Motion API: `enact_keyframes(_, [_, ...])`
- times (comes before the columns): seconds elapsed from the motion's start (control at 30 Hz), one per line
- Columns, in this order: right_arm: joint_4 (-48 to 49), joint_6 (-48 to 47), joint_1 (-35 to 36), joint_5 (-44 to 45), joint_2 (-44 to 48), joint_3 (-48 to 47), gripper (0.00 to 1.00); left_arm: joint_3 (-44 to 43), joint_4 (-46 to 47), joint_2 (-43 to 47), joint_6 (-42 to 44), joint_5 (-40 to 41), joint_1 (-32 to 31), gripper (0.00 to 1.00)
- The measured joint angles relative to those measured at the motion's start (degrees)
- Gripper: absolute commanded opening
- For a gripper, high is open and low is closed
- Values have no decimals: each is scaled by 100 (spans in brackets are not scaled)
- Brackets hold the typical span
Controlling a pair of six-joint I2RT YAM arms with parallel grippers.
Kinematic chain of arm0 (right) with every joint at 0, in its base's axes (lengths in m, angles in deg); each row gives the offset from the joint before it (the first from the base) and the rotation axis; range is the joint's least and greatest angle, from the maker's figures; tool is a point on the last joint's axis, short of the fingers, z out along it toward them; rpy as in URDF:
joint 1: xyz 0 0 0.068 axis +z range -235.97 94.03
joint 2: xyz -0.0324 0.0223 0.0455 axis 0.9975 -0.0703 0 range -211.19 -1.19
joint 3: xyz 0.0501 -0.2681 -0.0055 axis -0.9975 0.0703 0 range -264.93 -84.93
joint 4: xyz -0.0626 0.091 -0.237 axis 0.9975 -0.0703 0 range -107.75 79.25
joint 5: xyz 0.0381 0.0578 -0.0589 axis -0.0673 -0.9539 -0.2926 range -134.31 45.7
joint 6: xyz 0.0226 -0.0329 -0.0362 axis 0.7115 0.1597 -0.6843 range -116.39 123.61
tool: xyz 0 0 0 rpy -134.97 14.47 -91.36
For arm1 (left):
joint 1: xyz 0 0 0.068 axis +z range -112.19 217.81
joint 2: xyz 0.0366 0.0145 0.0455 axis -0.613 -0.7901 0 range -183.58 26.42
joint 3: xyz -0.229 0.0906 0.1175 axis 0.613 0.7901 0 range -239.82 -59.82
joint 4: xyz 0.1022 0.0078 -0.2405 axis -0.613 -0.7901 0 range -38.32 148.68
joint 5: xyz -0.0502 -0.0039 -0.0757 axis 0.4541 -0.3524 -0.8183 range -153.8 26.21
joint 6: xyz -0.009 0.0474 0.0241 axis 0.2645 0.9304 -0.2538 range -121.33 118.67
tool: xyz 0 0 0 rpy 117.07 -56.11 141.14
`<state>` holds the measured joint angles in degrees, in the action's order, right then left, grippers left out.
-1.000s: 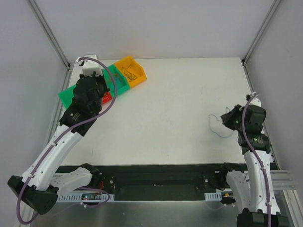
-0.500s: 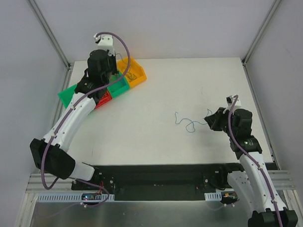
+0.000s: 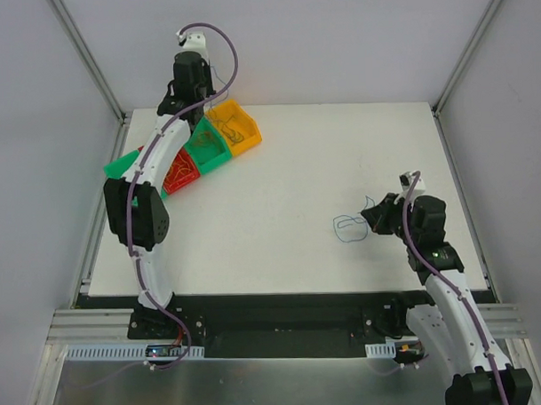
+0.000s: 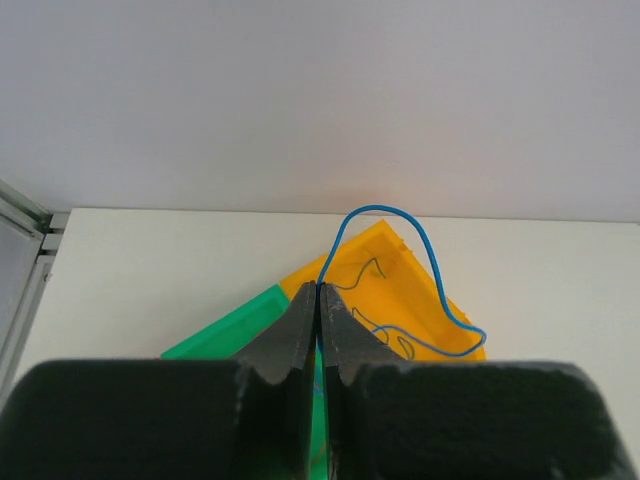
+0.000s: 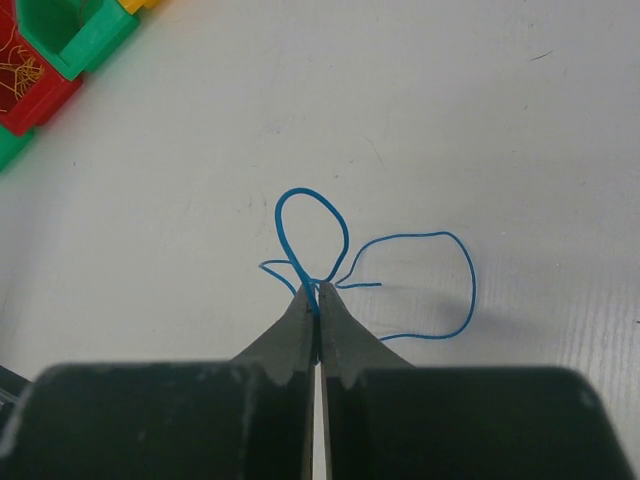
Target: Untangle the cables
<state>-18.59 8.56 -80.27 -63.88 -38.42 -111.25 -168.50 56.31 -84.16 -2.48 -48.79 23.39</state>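
Left claw (image 4: 318, 296) and right claw (image 5: 318, 298) pinch blue cables (image 5: 420, 236)

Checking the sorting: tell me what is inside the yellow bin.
A few thin dark wires lie on the floor of the yellow bin, and a blue wire arches from the shut jaws of the left gripper down into it. The jaws cover its near corner.

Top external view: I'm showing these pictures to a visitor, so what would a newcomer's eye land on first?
The left tool, stretched far to the back left, is shut on a blue wire that arcs up over the yellow bin. Toward the right side, the right tool pinches a second blue wire, which lies in loops on the white table.
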Motion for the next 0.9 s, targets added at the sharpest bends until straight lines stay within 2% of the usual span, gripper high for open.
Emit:
enact_keyframes(0.3, [63,-63,4,87,-341,0,0,-734,0,-1375,-133,-317,138,0])
enact_keyframes(0.6, [162,-118,4,133,-763,-2,0,-667,225,-1779,-422,-177,133,0])
enact_keyframes(0.63, [166,-120,4,131,-787,-7,0,-667,260,-1781,-450,-136,133,7])
enact_keyframes(0.7, [166,-120,7,129,-848,-9,0,-667,306,-1784,-533,-101,136,30])
enact_keyframes(0.73, [166,-120,7,129,-863,-9,0,-667,321,-1781,-549,-98,136,45])
enact_keyframes(0.83, [173,-118,7,107,-863,-9,1,-431,343,-1670,-737,-96,136,77])
enact_keyframes(0.9, [175,-116,7,79,-839,-9,0,-20,297,-1427,-970,-101,136,80])
